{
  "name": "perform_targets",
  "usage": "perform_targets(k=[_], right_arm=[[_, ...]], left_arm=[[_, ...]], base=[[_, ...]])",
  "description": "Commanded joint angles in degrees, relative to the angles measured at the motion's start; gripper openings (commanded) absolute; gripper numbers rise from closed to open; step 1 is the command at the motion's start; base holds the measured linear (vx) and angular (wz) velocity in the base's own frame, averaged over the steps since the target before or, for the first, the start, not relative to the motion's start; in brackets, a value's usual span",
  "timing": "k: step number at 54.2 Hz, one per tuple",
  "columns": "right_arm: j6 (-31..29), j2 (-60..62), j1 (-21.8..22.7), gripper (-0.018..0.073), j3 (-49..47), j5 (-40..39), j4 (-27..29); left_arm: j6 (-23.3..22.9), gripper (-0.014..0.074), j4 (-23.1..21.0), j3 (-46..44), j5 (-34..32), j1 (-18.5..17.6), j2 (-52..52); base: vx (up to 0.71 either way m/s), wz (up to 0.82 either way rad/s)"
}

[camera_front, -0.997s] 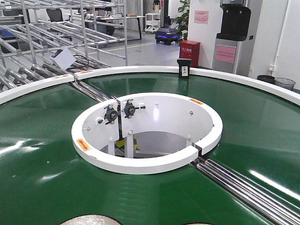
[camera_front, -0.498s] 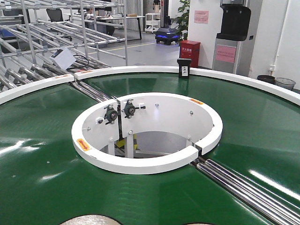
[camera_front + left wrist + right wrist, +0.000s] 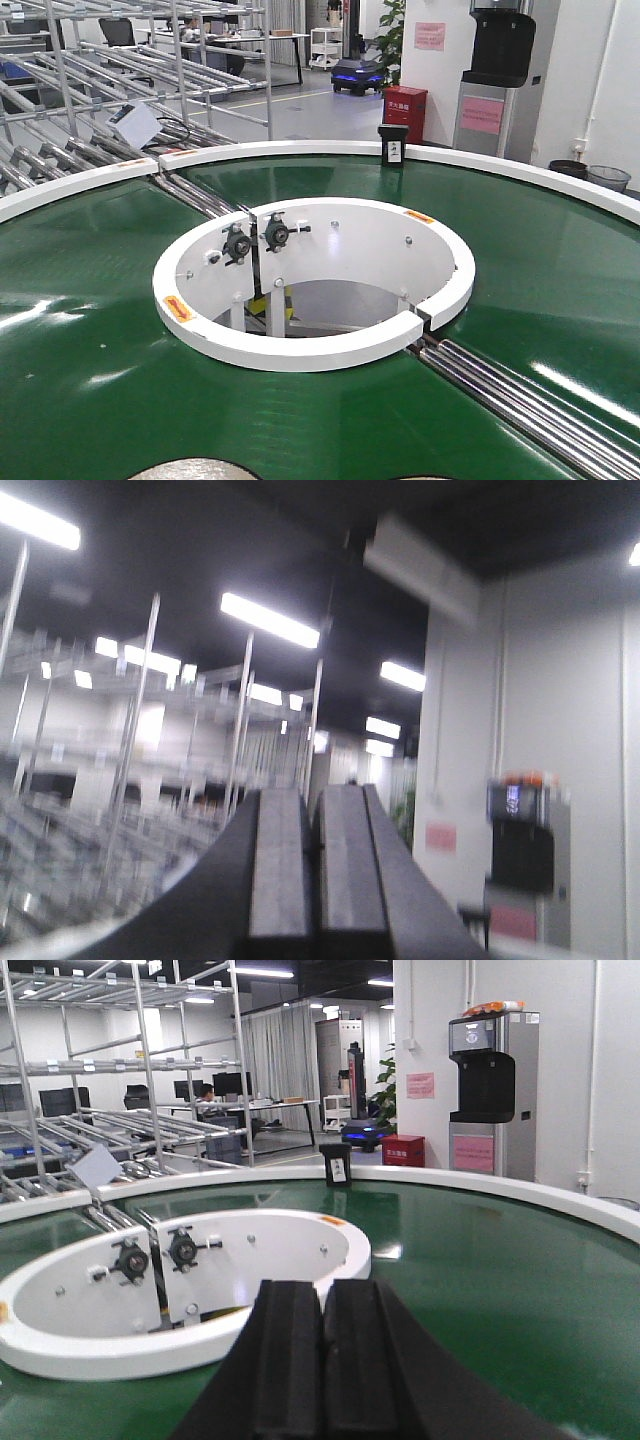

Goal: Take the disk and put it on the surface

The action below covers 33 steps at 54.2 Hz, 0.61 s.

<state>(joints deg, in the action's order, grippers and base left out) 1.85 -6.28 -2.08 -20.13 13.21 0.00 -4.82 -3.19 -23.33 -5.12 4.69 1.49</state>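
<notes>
No disk shows clearly. A pale grey round shape (image 3: 192, 470), cut off by the bottom edge of the front view, lies on the green belt (image 3: 100, 380); I cannot tell whether it is the disk. The dark grey glossy surface is out of view. My left gripper (image 3: 316, 792) is shut with nothing between its fingers and points up at the ceiling lights; its view is blurred. My right gripper (image 3: 322, 1285) is also shut and empty, high over the green belt (image 3: 480, 1280), pointing about level toward the far side of the room. Neither gripper appears in the front view.
The white inner ring (image 3: 310, 350) surrounds an open well holding bearing mounts. Steel rollers (image 3: 520, 395) cross the belt at right. A small black device (image 3: 392, 145) stands on the outer white rim (image 3: 300, 150). Metal racks (image 3: 120, 60) stand behind at left.
</notes>
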Motion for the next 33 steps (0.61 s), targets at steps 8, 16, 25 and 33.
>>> perform_targets(k=[8,16,25,33], right_arm=[[-0.24,-12.76,0.21,-0.0008,-16.45,-1.06,0.52],[-0.24,-18.67,0.21,-0.0006,-17.91,-1.0,0.47],[-0.18,-25.32,0.21,0.0004,-17.91,-0.71,0.53],[0.27,-29.51,0.21,0.0039,-17.91,-0.6,0.53]], left_arm=[[3.02,-0.0007,0.4,-20.63,12.17,-0.07,14.14],[2.75,-0.0006,0.4,-21.94,12.36,-0.07,21.23],[2.45,0.0002,0.4,-19.79,17.38,-0.2,26.32],[2.5,0.0044,0.4,-17.52,23.44,-0.2,29.98]], base=[[0.0,0.0],[0.0,0.0],[0.0,0.0],[0.0,0.0]])
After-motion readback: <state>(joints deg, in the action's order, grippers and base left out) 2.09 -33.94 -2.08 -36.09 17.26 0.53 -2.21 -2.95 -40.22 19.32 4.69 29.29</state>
